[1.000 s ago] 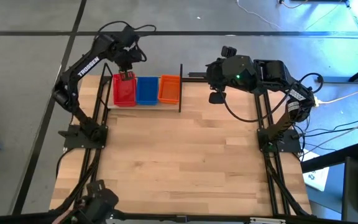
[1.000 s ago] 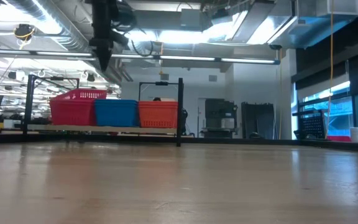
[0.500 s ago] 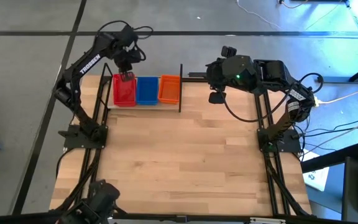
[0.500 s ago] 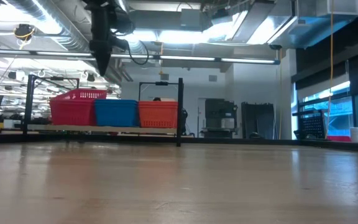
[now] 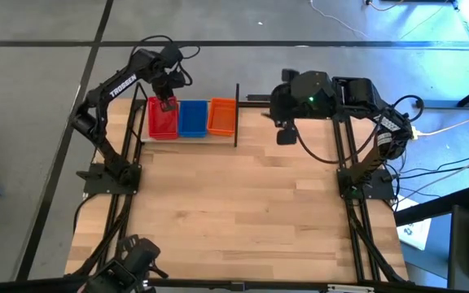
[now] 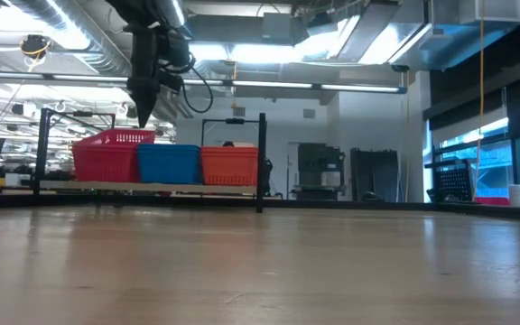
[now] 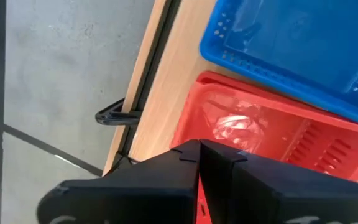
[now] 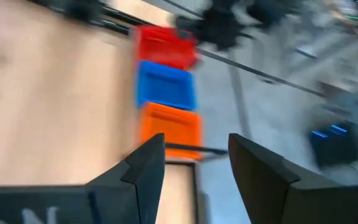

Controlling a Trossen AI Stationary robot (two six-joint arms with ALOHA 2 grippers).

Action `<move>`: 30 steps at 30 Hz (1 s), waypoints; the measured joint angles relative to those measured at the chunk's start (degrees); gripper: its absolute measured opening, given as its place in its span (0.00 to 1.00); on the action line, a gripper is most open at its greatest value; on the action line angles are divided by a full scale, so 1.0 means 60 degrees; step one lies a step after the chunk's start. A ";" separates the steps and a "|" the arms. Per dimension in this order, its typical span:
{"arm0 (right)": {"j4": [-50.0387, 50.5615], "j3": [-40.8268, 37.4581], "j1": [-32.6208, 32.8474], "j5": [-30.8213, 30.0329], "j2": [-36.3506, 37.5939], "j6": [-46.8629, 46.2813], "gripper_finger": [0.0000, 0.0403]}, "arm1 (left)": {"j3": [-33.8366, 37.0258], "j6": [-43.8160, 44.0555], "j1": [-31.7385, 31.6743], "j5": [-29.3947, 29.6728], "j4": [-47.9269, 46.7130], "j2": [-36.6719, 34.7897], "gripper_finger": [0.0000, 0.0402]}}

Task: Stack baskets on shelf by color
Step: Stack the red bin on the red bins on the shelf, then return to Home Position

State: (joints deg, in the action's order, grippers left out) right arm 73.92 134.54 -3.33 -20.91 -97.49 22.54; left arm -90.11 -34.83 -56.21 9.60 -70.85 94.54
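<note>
Red basket stack (image 5: 163,120), blue (image 5: 192,117) and orange (image 5: 221,115) sit side by side on the shelf (image 5: 236,115). Left gripper (image 5: 168,102) clenched, empty, above red; right gripper (image 5: 284,137) partly open.

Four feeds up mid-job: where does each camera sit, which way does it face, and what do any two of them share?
High view: overhead, straight down on the table; both arms, left gripper over the red basket.
Low view: table height, facing the shelf; left arm hanging above.
Left wrist view: looks past shut fingers onto the red basket.
Right wrist view: past the open right gripper toward the shelf.
Shared: red, blue basket and orange basket in high, low, right wrist.
</note>
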 joint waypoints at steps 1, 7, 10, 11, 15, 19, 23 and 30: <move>0.0043 0.0000 -0.0039 0.0471 0.0000 -0.0002 0.45 | 0.0000 0.0000 -0.0019 0.0025 0.0021 0.0000 0.00; 0.0288 0.0000 -0.0384 0.2657 0.0000 -0.0004 0.45 | 0.0000 -0.0025 -0.0068 0.0031 0.0239 0.0000 0.00; 0.0289 0.0000 -0.0506 0.2747 0.0000 -0.0004 0.45 | 0.0000 -0.0041 -0.0232 0.0030 0.0292 0.0000 0.00; 0.0285 0.0000 -0.0548 0.2747 0.0000 -0.0004 0.45 | 0.0000 -0.0037 -0.0285 0.0056 0.0305 0.0000 0.00; 0.0285 0.0000 -0.0663 0.2743 0.0000 -0.0006 0.45 | 0.0000 0.0021 -0.0319 -0.0177 0.0321 0.0000 0.00; 0.0285 0.0000 -0.0682 0.2743 0.0000 -0.0007 0.45 | 0.0000 0.0134 -0.0319 -0.0410 0.0325 0.0000 0.00; 0.0289 0.0000 -0.0679 0.2747 0.0000 -0.0007 0.45 | 0.0116 0.0214 -0.0319 -0.0639 0.0498 0.0000 0.00; 0.0289 0.0000 -0.0679 0.2743 0.0000 -0.0004 0.45 | 0.0847 0.0244 -0.0318 -0.0367 0.0580 0.0004 0.00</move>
State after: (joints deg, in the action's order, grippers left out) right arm 75.66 134.54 -7.40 -4.45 -97.49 22.52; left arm -85.02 -33.36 -58.12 7.40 -67.37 94.56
